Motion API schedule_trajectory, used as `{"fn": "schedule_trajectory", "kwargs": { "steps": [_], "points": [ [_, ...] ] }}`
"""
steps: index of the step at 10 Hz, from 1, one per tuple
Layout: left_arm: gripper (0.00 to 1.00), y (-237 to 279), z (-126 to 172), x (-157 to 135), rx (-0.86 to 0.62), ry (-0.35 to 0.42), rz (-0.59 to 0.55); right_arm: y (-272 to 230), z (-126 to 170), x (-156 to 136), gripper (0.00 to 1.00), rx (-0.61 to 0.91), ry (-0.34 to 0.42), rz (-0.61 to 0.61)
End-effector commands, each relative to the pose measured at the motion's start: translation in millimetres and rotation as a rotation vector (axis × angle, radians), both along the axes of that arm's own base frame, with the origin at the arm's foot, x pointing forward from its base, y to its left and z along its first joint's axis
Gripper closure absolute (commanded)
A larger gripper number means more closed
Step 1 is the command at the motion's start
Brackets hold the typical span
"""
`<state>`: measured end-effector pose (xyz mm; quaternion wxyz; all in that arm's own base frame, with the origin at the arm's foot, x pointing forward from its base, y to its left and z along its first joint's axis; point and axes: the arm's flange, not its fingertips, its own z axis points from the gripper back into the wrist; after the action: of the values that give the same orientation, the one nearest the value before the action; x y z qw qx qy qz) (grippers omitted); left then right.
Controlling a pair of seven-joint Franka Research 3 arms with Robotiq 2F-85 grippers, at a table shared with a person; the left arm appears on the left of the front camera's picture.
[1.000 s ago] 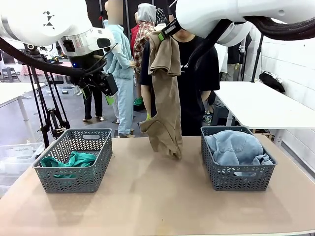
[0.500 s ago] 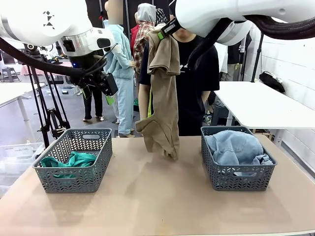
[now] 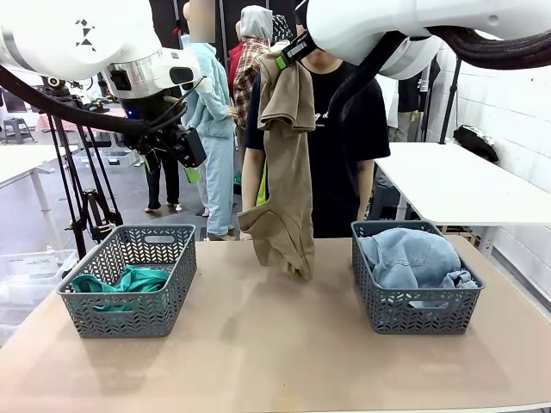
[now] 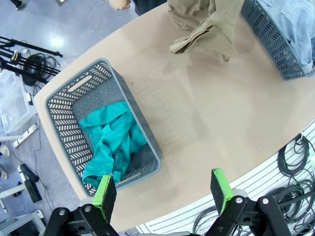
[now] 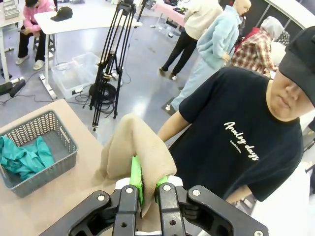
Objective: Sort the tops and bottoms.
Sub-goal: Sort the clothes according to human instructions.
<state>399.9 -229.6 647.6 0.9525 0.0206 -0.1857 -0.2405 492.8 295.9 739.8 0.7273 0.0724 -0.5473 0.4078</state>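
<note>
Setting: robotics lab or data-collection hall, not a home or shop floor. Evidence: two white robot arms work over a tan desk. Beyond the left hand, a black tripod stands on a glossy grey floor, with coiled cables under the desk edge nearest that hand. Past the closed right hand, more white desks stand in an open hall, with people at them, a clear storage bin on the floor, and a person in a black T-shirt standing close by. Two matching grey baskets on the desk suggest a staged trial.
</note>
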Motion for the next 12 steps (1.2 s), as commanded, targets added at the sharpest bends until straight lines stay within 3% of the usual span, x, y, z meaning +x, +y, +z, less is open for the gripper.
{"fn": "schedule_trajectory", "kwargs": {
  "steps": [1,12],
  "points": [
    [0.00,2.4,1.5,-1.1,0.013,0.000,0.001,-0.1,5.1,-0.4,1.00,0.005,-0.023,0.001],
    [0.00,2.4,1.5,-1.1,0.013,0.000,0.001,-0.1,5.1,-0.4,1.00,0.005,-0.023,0.001]
  ]
}}
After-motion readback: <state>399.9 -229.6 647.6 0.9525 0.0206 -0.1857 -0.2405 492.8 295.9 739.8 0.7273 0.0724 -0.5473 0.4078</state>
